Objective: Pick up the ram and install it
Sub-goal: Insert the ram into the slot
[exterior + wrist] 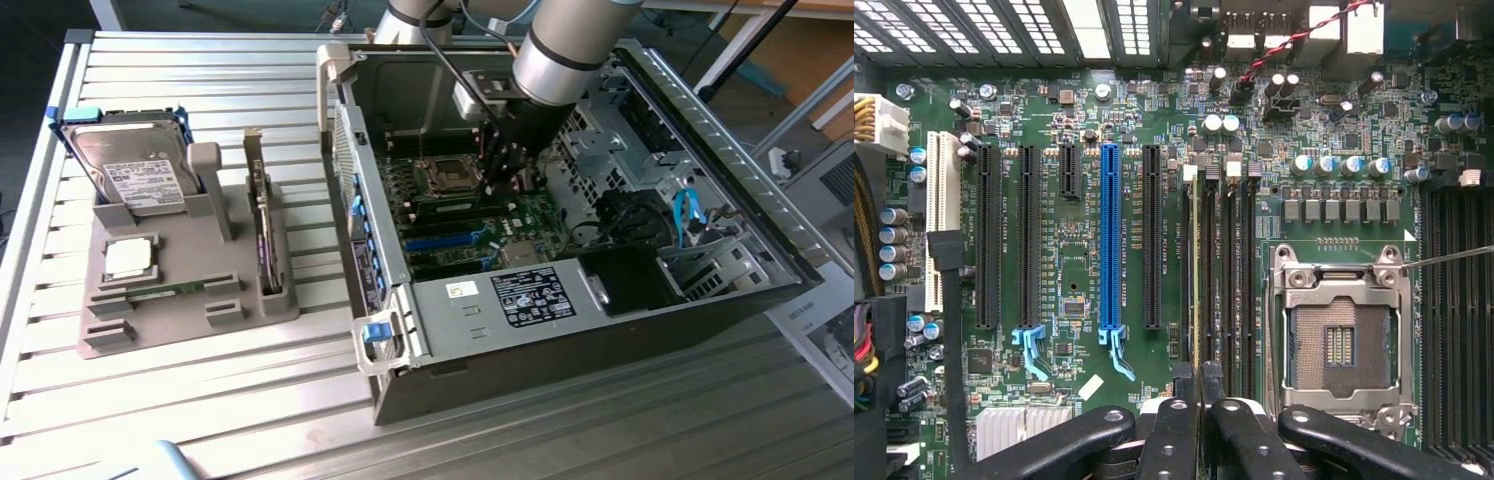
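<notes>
My gripper (502, 178) reaches down into the open computer case (747, 200), over the motherboard (514, 225). In the wrist view the gripper (1197, 388) is shut on the ram (1195, 270). The ram appears edge-on as a thin green-yellow strip held upright between the two fingers (1172, 420). It lines up with the row of black memory slots (1229, 280) beside the CPU socket (1339, 335). I cannot tell whether it is touching the slot or just above it. A second green ram stick (168, 290) lies in the grey holder (160, 320) on the exterior view's left.
The holder also carries a hard drive (131, 172), a square silver processor (128, 258) and an upright expansion card (268, 250). Black and blue expansion slots (1110, 240) run beside the memory slots. Cables (687, 215) and a drive cage sit at the case's right.
</notes>
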`<state>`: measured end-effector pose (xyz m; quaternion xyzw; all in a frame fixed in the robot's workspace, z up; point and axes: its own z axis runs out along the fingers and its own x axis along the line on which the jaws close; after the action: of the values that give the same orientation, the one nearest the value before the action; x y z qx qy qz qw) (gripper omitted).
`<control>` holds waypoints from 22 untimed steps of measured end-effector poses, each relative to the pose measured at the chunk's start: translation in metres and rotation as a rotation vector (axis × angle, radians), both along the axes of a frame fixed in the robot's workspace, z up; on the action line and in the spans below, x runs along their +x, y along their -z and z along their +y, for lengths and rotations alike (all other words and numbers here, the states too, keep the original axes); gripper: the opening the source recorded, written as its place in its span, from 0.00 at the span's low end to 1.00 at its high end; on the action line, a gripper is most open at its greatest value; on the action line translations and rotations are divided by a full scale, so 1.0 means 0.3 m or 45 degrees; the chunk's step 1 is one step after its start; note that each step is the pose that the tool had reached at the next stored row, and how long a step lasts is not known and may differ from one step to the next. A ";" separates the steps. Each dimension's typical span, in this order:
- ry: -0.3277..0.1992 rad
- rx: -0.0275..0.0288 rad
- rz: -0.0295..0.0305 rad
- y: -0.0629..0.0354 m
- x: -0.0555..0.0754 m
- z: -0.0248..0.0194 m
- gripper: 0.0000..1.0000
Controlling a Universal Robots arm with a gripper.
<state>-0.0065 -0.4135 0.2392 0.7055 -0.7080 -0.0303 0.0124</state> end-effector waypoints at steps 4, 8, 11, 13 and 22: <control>0.000 -0.0001 0.0000 0.003 0.000 0.000 0.12; 0.000 0.0001 -0.0001 0.005 0.000 0.000 0.12; 0.000 0.0001 -0.0001 0.005 0.000 0.000 0.12; 0.000 0.0005 -0.0003 0.004 0.000 0.000 0.12; 0.000 0.0001 0.0010 -0.003 0.000 0.000 0.12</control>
<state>-0.0064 -0.4135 0.2402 0.7055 -0.7080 -0.0306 0.0126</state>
